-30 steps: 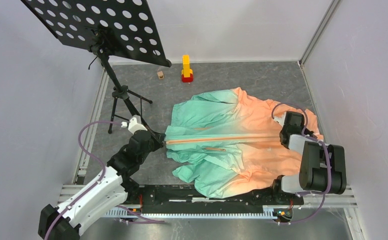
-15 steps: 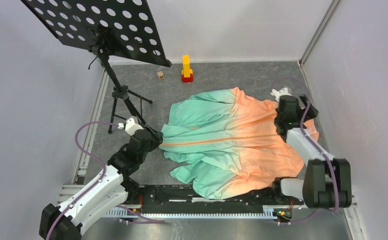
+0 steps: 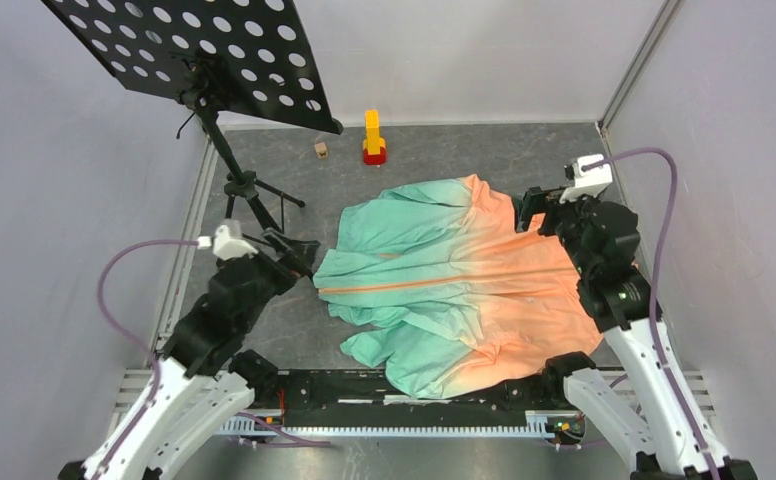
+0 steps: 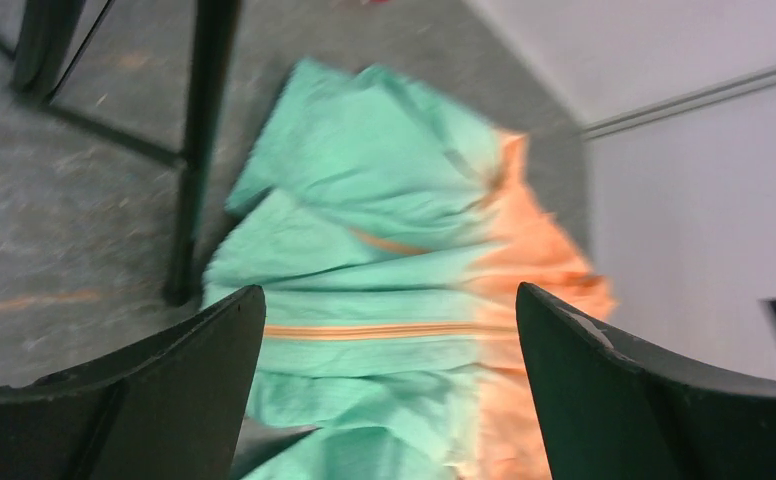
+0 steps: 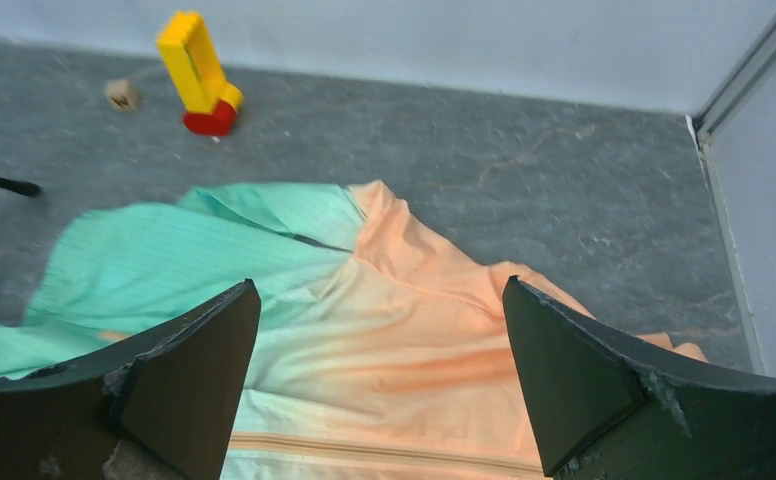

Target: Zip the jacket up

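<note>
My left hand [image 3: 297, 256] hangs above the tabletop [image 3: 444, 150] with its two dark fingers spread wide and nothing between them. It sits just off the mint green end of the jacket [image 3: 454, 280] and does not touch the cloth. In its wrist camera the open left hand [image 4: 389, 298] frames the green half of the jacket [image 4: 364, 260], which looks blurred there.

My right hand [image 3: 526, 210] is also spread wide and empty, raised over the peach-orange end at the far right. Its wrist camera looks down between the open fingers of the right hand [image 5: 379, 285] onto the jacket [image 5: 404, 340].

The jacket lies rumpled and spread out in the middle of the grey tabletop, green to my left, fading to peach on my right. An orange zipper [image 3: 444, 282] runs across it from one end toward the other as a thin straight line.

Beyond the jacket, near the back wall, stand a yellow and red block [image 3: 372, 137] and a small wooden cube [image 3: 320, 149]. A black perforated music stand [image 3: 194, 60] rises at the far left
</note>
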You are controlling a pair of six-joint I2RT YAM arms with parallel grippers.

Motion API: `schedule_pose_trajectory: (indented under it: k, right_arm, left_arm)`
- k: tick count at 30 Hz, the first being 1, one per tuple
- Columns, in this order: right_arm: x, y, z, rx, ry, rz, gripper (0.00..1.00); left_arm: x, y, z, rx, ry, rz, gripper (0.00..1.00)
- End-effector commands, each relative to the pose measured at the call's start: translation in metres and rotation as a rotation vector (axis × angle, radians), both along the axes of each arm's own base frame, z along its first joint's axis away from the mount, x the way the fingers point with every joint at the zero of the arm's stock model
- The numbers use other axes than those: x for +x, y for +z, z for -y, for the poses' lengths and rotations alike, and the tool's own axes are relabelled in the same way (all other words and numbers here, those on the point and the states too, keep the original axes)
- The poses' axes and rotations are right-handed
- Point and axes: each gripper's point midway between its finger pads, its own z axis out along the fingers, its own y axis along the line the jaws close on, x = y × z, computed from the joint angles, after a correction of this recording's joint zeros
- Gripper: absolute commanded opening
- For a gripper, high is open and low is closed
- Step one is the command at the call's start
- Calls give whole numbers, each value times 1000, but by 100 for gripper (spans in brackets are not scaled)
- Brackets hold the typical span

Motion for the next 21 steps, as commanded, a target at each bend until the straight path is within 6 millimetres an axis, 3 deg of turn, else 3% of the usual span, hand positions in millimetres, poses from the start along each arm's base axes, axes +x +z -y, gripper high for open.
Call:
schedule_pose_trajectory:
  k: [1,6,9,12,16,21]
  right_arm:
    - [-18,63,-8,114,47,129,98]
    - [-58,145,18,162,-34,407,98]
    - [-94,181,32,206,-63,572,98]
    - [-126,206,40,238,-57,701,98]
    - [-156,223,49,215,-66,803,98]
    - [-165,219,50,197,-63,853,98]
  left_arm:
    - [-24,83,-10,-50,-61,203,100]
    - [-57,204,-11,-1,-220,604,100]
    - [-73,254,-18,72,-252,745,100]
    - [-85,286,-19,133,-287,837,100]
    - [-95,310,-20,179,-314,915,100]
    - [-103,329,-26,210,-300,976,100]
